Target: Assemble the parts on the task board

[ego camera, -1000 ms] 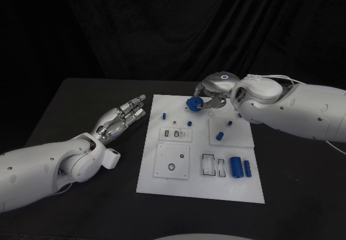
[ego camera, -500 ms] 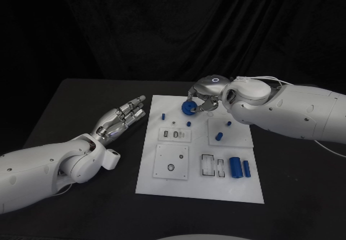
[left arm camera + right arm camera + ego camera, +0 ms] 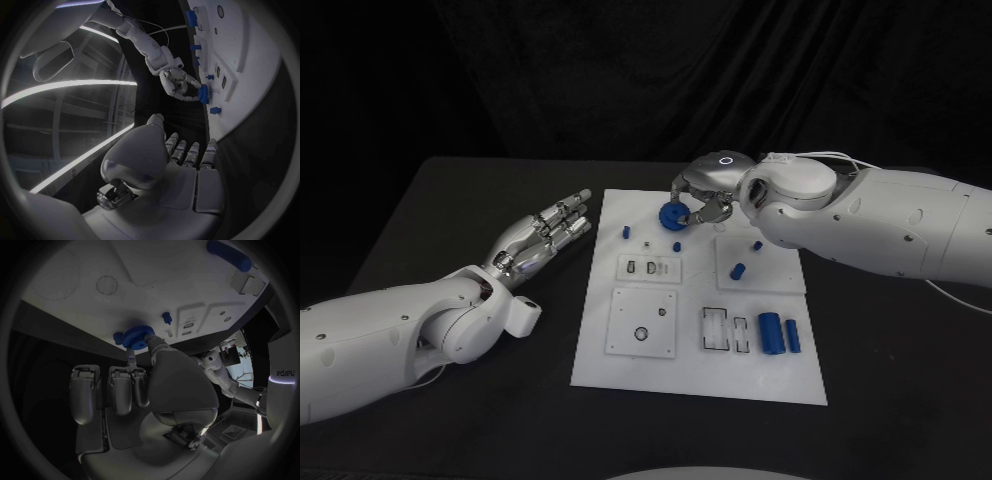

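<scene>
The white task board lies in the middle of the black table. My right hand hovers over the board's far edge and pinches a blue toothed gear between thumb and fingers. In the right wrist view the gear sits at the fingertips just above the board, close to a small blue peg. My left hand is held open in the air with fingers extended, just left of the board, holding nothing. From the left wrist, the right hand and the gear are seen beyond my own fingers.
Small blue pegs stand on the board's far half. Two blue cylinders lie at its near right beside rectangular slots. A round hole is at the near left.
My right hand has carried the gear a little left toward the board's far left part. The left hand has stayed where it was.
</scene>
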Controlling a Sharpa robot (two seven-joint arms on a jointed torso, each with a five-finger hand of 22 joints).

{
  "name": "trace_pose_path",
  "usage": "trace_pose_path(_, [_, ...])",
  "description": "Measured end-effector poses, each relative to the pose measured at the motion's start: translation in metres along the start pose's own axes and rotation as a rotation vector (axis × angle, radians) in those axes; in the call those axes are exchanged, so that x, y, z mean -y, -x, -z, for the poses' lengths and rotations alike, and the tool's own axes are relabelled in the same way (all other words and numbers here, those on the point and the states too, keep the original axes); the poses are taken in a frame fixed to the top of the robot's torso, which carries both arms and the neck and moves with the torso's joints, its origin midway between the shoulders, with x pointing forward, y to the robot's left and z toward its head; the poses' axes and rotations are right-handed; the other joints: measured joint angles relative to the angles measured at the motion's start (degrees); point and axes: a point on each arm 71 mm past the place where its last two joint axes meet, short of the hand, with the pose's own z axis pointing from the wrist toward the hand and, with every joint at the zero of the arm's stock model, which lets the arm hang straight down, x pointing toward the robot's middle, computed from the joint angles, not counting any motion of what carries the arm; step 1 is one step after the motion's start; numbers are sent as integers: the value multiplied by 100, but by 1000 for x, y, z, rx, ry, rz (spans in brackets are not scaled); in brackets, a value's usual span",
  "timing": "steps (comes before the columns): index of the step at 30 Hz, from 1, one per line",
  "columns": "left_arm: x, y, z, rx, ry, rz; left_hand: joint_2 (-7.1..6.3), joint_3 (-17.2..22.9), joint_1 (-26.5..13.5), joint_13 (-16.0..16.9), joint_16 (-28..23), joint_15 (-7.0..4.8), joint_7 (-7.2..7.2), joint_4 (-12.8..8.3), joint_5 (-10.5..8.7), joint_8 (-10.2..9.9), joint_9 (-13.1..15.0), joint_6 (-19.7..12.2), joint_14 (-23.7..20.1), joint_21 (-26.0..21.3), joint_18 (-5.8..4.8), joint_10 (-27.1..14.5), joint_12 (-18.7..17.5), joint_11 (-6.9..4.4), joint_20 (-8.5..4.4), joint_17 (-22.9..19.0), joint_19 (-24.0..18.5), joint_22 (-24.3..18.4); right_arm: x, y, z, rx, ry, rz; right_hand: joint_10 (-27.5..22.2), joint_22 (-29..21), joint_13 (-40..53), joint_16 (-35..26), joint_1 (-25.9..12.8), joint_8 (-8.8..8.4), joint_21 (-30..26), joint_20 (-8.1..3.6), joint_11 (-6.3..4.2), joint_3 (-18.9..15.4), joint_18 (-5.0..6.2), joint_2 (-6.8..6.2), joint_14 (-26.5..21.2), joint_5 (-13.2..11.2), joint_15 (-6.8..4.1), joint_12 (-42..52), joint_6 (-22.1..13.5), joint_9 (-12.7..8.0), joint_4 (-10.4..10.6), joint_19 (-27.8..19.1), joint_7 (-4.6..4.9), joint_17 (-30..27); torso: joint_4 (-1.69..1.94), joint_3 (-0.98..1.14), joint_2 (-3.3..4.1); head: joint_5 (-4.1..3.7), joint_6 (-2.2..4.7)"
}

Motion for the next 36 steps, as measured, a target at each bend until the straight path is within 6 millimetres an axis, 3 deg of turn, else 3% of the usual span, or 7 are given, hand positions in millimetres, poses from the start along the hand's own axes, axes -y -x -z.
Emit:
trace_pose_path(1, [0,0,0,0,0,0,4,0,4,0,0,0,0,0,0,0,0,0,0,0,0,0,0,0,0,0,0,0,-1,0,0,-1,2,0,0,0,0,0,0,-89,-19,0,0,35,0,0,0,0,0,0,-41,23,0,0,-1,0,-1,0,-1,1,0])
trace_pose_path(3, [0,0,0,0,0,0,4,0,4,0,0,0,0,0,0,0,0,0,0,0,0,0,0,0,0,0,0,0,-2,0,-1,-1,5,0,0,0,0,0,-4,-341,-28,0,0,97,0,-1,0,0,0,0,-124,860,23,0,1,0,-1,0,-2,1,0])
trace_pose_path(5, [0,0,0,0,0,0,4,0,4,0,0,0,0,0,0,0,0,0,0,0,0,0,0,0,0,0,0,0,-3,0,-2,-2,7,0,0,0,0,0,-51,-625,-56,0,0,146,0,-18,0,21,0,0,-223,1093,37,0,4,0,-2,0,-3,1,1])
trace_pose_path(10, [0,0,0,0,0,0,4,0,4,0,0,0,0,0,0,0,0,0,0,0,0,0,0,0,0,0,0,0,-4,0,-2,-2,9,1,0,0,-1,0,-178,-1174,-118,0,0,222,0,-56,0,19,0,0,-496,750,16,0,-56,0,2,-2,-4,1,-10])
trace_pose_path(14, [0,0,0,1,0,-1,4,0,4,0,0,0,0,0,0,0,0,0,0,0,0,0,0,0,0,0,0,0,-4,0,-3,-3,11,1,0,0,-1,0,-189,-1419,-191,0,0,221,0,-88,0,18,0,0,-615,543,16,0,-84,0,5,-4,-4,-7,-14])
trace_pose_path(30, [-1,1,-1,0,1,-1,4,16,4,0,0,0,0,-17,0,0,0,0,0,0,0,0,0,0,0,0,0,1,2,-1,2,-8,0,-1,0,4,-1,-111,-188,-1550,-294,0,0,252,0,-87,0,18,0,0,-635,339,-16,0,-104,0,7,-7,-4,-7,-27])
trace_pose_path(36, [0,2,1,2,1,-2,4,16,4,0,0,0,0,-17,0,0,0,0,0,0,0,0,0,0,0,0,0,1,15,-2,19,13,-16,-11,0,3,-1,-111,-188,-1543,-294,0,0,268,0,-87,0,18,0,0,-307,290,1,0,-39,0,3,-4,-4,26,13])
